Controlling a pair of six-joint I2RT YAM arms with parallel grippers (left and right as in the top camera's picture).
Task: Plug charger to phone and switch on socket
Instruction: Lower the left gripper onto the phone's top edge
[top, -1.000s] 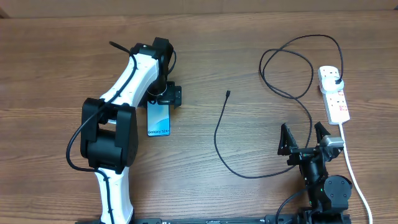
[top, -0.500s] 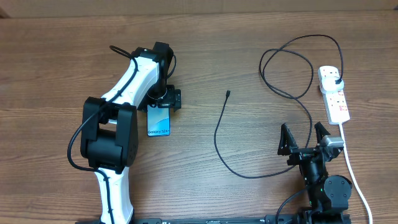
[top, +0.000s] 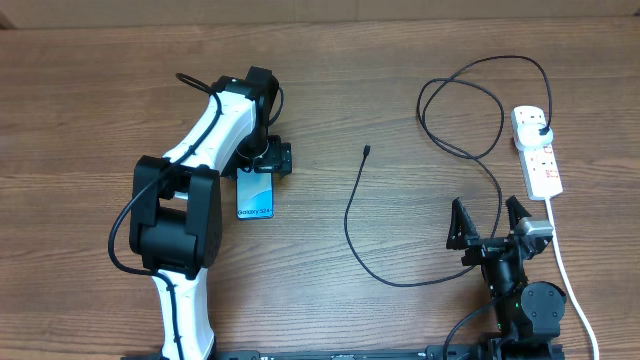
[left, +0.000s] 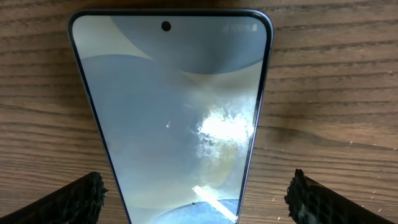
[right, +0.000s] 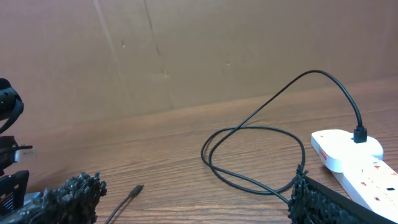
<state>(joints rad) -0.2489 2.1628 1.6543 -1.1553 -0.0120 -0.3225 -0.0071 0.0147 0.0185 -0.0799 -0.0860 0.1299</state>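
The phone (top: 255, 194) lies flat on the table, screen up, with "Galaxy" text at its near end; it fills the left wrist view (left: 174, 112). My left gripper (top: 266, 160) is open and sits over the phone's far end, its fingers on either side of the phone (left: 196, 199) and not touching it. The black charger cable (top: 352, 225) runs from its connector tip (top: 367, 151) in loops to a black plug (top: 541, 131) seated in the white socket strip (top: 537, 152). My right gripper (top: 490, 222) is open and empty at the near right, with the connector tip (right: 134, 191) and the strip (right: 357, 155) ahead of it.
The strip's thick white cord (top: 568, 270) runs toward the near right edge beside my right arm's base. A brown cardboard wall (right: 186, 50) stands behind the table's far edge.
My left gripper has shifted slightly over the phone's far end. The right arm, the cable and the strip have not moved.
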